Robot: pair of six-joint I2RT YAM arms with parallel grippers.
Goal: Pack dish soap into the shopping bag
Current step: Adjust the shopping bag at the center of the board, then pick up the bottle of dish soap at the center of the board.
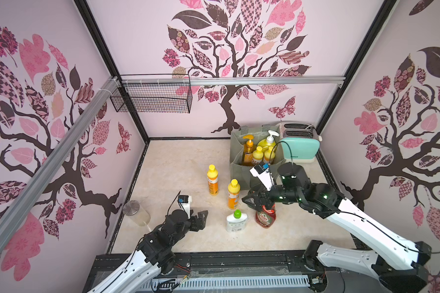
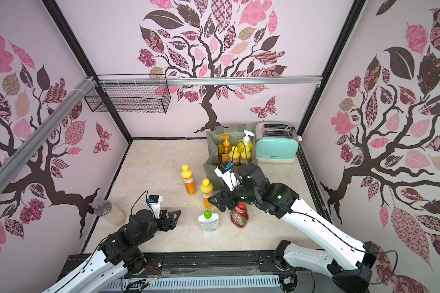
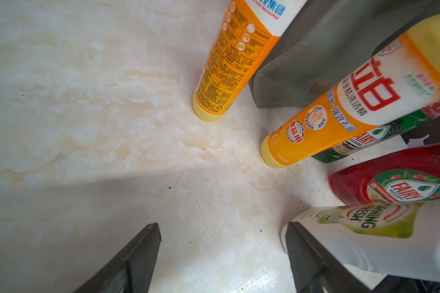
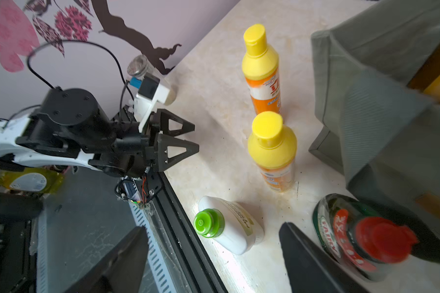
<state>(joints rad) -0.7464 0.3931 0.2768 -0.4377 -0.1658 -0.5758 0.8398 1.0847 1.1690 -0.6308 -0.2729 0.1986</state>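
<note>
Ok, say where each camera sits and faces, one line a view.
Top views: above the robot's base, facing down over the table; both arms, left end effector and right end effector show.
Left wrist: on the left arm, facing the table; its fingers show.
Right wrist: on the right arm, facing the left arm; its fingers show.
All share the white bottle.

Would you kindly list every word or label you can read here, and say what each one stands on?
"FAIRY": red bottle.
"FAIRY": green bottle.
"RNING FRESH", first letters unreadable: white bottle.
"立白": front orange bottle.
"Technology": rear orange bottle.
On the toaster, the brand is too small to read; so is the bottles' fine print.
</note>
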